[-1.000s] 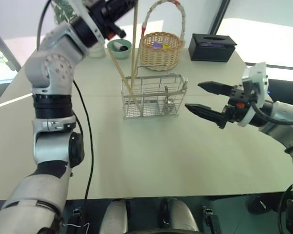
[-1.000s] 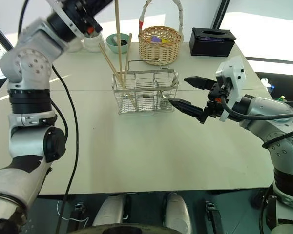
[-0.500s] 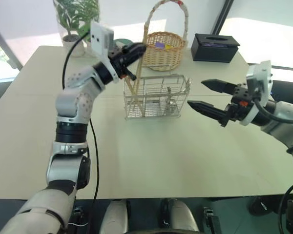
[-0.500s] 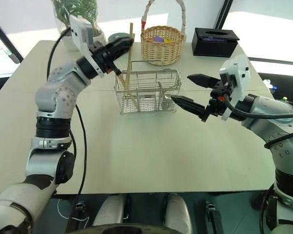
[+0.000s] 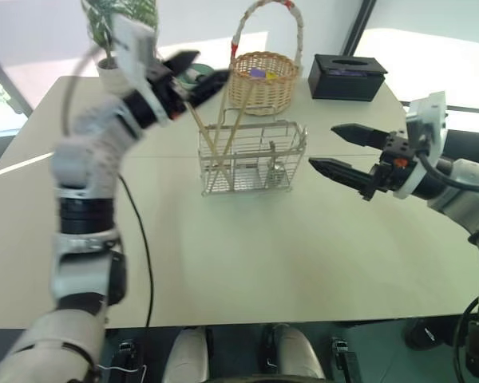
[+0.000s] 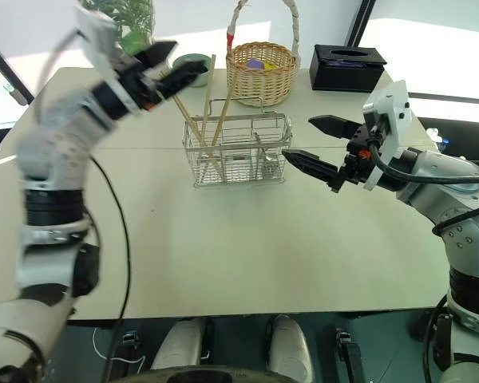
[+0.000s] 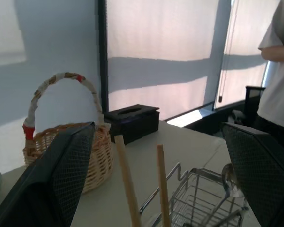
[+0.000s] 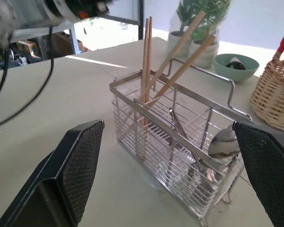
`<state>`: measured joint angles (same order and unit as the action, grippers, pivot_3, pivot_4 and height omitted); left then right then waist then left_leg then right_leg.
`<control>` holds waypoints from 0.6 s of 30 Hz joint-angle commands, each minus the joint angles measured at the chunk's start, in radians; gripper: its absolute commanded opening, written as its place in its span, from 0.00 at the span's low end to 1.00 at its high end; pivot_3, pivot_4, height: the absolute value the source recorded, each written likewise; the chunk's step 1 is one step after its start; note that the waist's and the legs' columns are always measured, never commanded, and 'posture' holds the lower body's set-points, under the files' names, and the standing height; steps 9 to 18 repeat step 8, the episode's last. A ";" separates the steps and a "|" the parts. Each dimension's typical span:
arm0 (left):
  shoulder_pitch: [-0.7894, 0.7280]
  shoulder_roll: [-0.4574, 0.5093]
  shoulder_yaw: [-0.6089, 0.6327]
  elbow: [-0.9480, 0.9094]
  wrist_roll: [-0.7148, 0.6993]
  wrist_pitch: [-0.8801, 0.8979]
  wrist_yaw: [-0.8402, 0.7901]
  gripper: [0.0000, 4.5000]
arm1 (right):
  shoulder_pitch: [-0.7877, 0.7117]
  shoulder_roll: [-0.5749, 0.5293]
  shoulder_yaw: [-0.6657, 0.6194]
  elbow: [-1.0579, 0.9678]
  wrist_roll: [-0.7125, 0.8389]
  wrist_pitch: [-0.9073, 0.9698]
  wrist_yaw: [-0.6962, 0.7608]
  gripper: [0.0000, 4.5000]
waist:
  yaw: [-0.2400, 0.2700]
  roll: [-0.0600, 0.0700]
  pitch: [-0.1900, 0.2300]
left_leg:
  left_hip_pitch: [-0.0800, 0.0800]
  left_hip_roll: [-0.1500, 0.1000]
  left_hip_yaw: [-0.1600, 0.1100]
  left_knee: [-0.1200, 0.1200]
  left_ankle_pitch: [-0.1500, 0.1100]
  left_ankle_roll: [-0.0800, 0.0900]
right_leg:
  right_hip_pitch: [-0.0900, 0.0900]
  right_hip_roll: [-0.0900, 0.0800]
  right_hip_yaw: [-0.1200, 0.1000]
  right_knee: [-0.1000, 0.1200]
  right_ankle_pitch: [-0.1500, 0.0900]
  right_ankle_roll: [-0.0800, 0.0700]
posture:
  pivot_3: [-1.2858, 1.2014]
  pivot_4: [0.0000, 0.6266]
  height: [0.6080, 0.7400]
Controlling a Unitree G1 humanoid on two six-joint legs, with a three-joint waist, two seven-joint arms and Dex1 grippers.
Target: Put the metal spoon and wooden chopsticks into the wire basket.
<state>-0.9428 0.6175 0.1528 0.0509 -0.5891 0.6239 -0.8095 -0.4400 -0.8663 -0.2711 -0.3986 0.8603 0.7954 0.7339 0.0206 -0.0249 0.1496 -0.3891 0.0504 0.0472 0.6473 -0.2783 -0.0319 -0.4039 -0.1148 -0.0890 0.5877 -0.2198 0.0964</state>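
Wooden chopsticks (image 5: 216, 142), four by our count in the left eye view, lean inside the one wire basket (image 5: 251, 158) on the table (image 5: 247, 255), where the left gripper (image 5: 198, 73) hangs spread wide just above their tips, holding nothing, and the right gripper (image 5: 342, 150) is spread beside the basket, empty. Looking from the left wrist, we see two chopstick tips between its parted fingers (image 7: 61, 175), touching neither. From the right wrist, we count one metal spoon (image 8: 223, 143) standing bowl-up in the basket's other end from the sticks.
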 commanded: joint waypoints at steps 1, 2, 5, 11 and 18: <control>0.069 0.171 -0.030 -0.040 0.007 -0.023 -0.251 0.99 | 0.011 -0.063 -0.028 0.020 -0.028 -0.037 0.088 1.00 | -0.007 0.002 -0.001 | 0.000 0.000 0.000 0.000 0.000 0.000 | 0.000 0.000 0.000 0.000 0.000 0.000 | 0.52 0.24 0.83; 0.098 0.229 -0.046 -0.033 0.028 -0.045 -0.315 0.99 | 0.021 -0.079 -0.028 0.033 -0.039 -0.043 0.111 1.00 | -0.007 0.002 -0.001 | 0.000 0.000 0.000 0.000 0.000 0.000 | 0.001 0.000 0.000 0.000 0.000 0.000 | 0.52 0.24 0.83; 0.215 0.380 -0.072 -0.031 0.076 -0.115 -0.480 0.99 | 0.058 -0.118 -0.025 0.075 -0.092 -0.083 0.172 1.00 | -0.007 0.001 0.000 | 0.000 0.000 0.000 0.000 0.000 0.000 | 0.001 0.000 0.000 -0.001 -0.002 -0.004 | 0.52 0.24 0.83; 0.320 0.445 -0.059 -0.045 0.112 -0.201 -0.546 0.99 | 0.081 -0.130 -0.023 0.097 -0.124 -0.111 0.208 1.00 | -0.007 0.002 0.000 | -0.001 0.000 0.001 0.000 0.000 0.000 | 0.000 -0.001 0.000 -0.004 -0.003 -0.004 | 0.52 0.24 0.83; 0.320 0.445 -0.059 -0.045 0.112 -0.201 -0.546 0.99 | 0.081 -0.130 -0.023 0.097 -0.124 -0.111 0.208 1.00 | -0.007 0.002 0.000 | -0.001 0.000 0.001 0.000 0.000 0.000 | 0.000 -0.001 0.000 -0.004 -0.003 -0.004 | 0.52 0.24 0.83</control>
